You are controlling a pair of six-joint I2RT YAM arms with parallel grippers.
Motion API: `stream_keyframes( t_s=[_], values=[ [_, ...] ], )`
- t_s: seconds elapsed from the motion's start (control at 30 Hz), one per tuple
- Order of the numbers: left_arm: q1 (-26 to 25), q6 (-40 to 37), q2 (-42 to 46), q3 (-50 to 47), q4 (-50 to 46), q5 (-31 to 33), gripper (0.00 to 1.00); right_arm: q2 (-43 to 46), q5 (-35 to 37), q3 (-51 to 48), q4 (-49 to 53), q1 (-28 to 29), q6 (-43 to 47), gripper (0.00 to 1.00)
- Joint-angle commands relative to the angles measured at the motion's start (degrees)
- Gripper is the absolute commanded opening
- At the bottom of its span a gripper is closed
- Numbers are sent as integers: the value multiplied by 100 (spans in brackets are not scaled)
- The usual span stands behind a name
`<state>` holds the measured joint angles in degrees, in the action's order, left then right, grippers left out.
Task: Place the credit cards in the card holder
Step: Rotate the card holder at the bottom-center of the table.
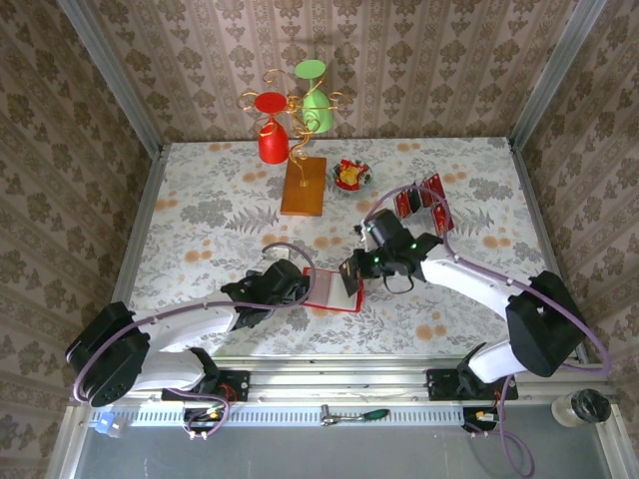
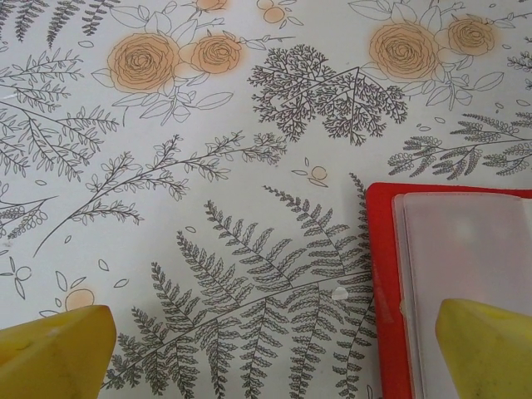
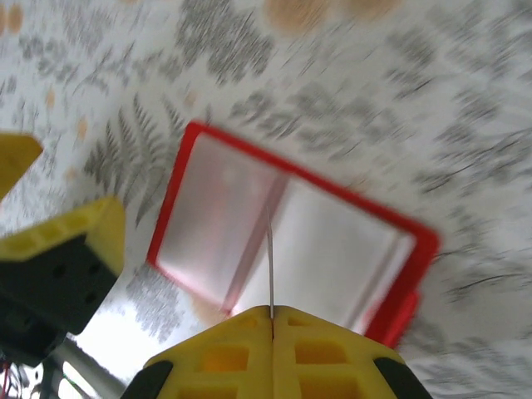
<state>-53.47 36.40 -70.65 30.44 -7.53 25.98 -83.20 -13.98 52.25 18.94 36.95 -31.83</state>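
One credit card hangs pinched in right claw above card holder, left claw spread.

Your card holder: red cover, glossy clear plastic sleeves inside. The desk cover is a smooth printed sheet with slight sheen. Your fingers are matt yellow plastic. The credit card sits edge-on, finish unreadable. The slab looks like varnished wood.

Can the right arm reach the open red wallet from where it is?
Probably yes: the right gripper, shut on a card, hangs right over the open card holder, nothing between; the left gripper sits at its edge.
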Motion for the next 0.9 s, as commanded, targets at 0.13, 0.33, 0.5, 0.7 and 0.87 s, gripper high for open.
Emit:
stream_keyframes(
  t_s=[0.13,0.33,0.5,0.7,0.87],
  values=[
    [35,126,104,-7,-99,83,100,303,237,-660,-735,366,-696,0],
    [31,155,78,-16,-62,48,100,304,294,-942,-855,369,-751,0],
    [38,148,130,-16,-64,15,100,304,486,-916,-561,279,-467,0],
    [7,111,105,41,-3,-57,100,286,265,-829,-330,-228,-8,0],
    [-43,92,78,102,23,-83,100,200,97,-848,-256,-582,271,0]
  ],
)
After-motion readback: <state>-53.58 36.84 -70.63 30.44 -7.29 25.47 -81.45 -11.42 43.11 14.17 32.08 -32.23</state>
